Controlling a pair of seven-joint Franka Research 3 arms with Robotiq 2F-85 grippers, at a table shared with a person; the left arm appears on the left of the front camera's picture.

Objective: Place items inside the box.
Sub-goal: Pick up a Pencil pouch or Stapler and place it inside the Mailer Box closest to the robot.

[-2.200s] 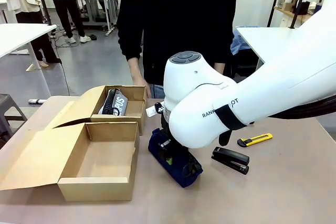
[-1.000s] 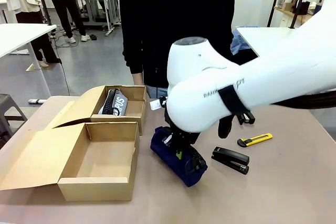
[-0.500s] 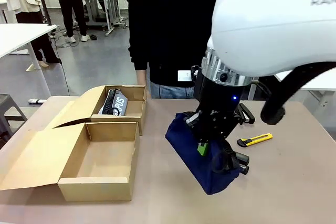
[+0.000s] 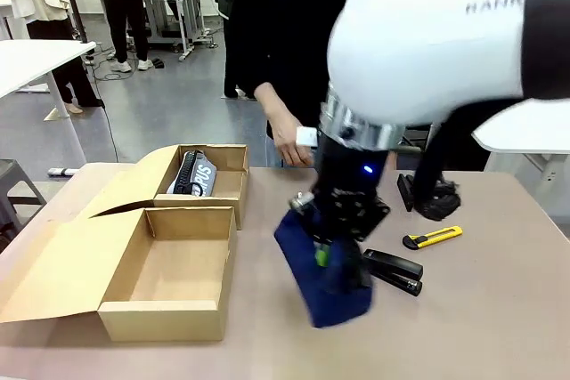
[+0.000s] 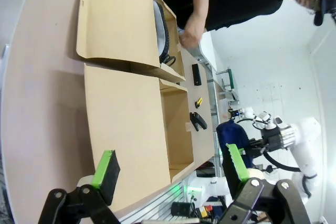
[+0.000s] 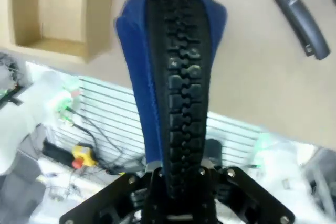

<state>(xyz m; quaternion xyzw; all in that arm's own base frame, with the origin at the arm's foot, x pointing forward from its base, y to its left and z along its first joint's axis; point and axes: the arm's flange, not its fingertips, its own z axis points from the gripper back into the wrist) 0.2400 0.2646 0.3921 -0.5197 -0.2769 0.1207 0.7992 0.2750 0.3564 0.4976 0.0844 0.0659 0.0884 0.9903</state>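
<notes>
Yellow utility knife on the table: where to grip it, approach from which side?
Probably best to grip the utility knife mid-body, coming straight down from above and closing across its narrow width. It lies flat on the table, long and slim, with bare tabletop around it; the stapler lies apart from it.

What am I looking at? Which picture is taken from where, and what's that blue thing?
These are two robot arms at a table, with a person opposite. The front picture comes from a fixed camera between the arms; the other two from cameras on each wrist. The right gripper, a two-finger claw, is shut on a navy pouch beside an open, empty cardboard box. The left gripper is open, holding nothing. A black stapler and a yellow utility knife lie on the table.
</notes>
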